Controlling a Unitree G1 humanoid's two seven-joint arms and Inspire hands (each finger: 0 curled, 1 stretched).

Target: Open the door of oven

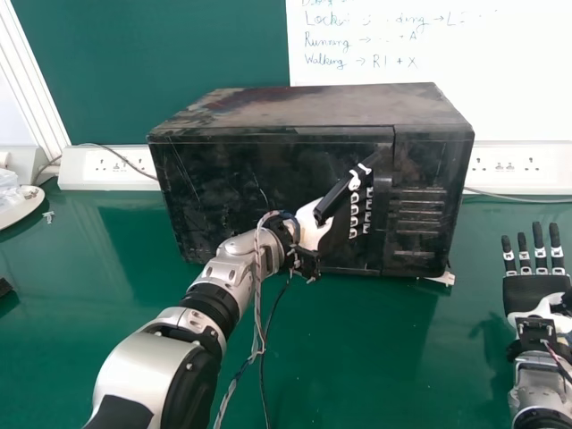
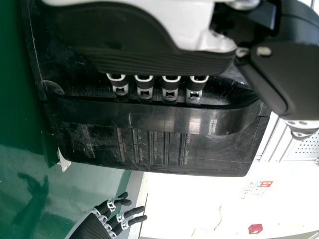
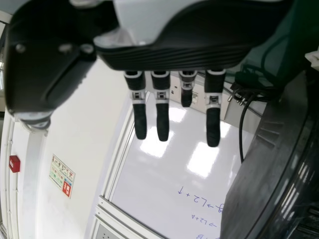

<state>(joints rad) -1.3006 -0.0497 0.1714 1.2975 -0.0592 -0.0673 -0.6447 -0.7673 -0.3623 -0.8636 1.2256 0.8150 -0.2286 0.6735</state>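
Nearest me in the head view, my left arm [image 1: 156, 357] reaches up over the green table [image 1: 357, 357] with a cable [image 1: 260, 304] along it. At the right edge I see my right hand [image 1: 534, 293] palm up over the table, well apart from the oven, its fingers straight and holding nothing. My left hand [image 1: 313, 225] is at the front of the oven [image 1: 313, 105], its fingers [image 2: 145, 90] hooked in behind the upright handle [image 2: 149, 118], the thumb apart from it. The door [image 1: 214, 201] sits closed in line with the oven's front, and the ridged panel [image 1: 433, 210] is just beside the handle. The oven stands on the table, toward its back. Behind it I have socket strips [image 1: 527, 168] on either side, a green board [image 1: 161, 63] and a whiteboard [image 1: 411, 76] with handwriting.
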